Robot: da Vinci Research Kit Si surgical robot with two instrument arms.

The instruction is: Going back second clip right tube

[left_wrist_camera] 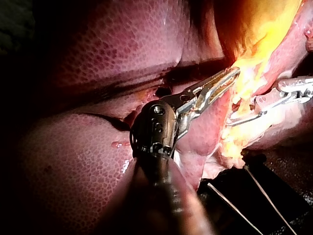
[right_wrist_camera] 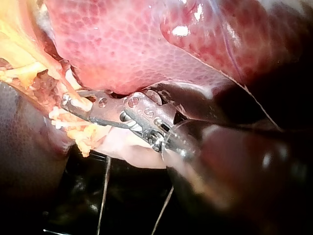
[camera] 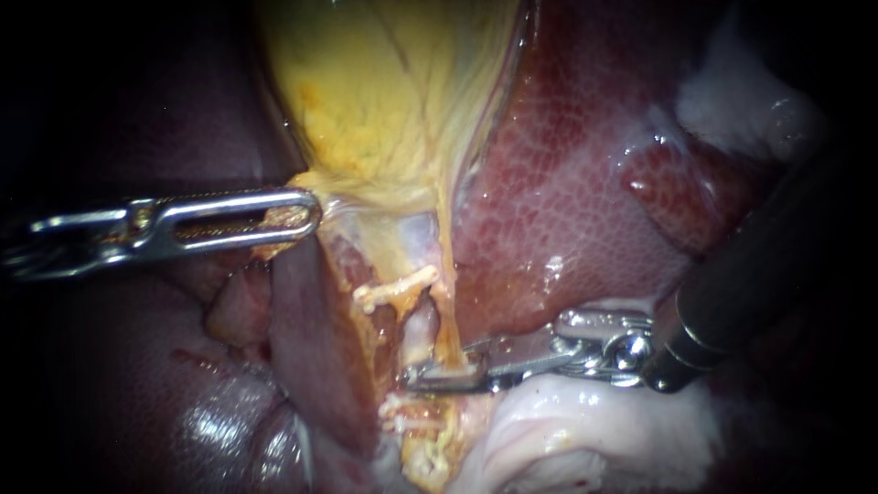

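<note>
Left instrument (camera: 306,216) pincer grips gallbladder (camera: 384,91), likely stretching it to expose tube (camera: 419,325); right instrument (camera: 419,375) pincer open, straddling tube.

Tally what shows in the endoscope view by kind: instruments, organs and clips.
Instruments: 2, the left instrument and the right instrument.
Organs: 2, the liver and the gallbladder.
Pale clips: 2 that can be made out, the upper clip and the lower clip.
Total: 6
</note>
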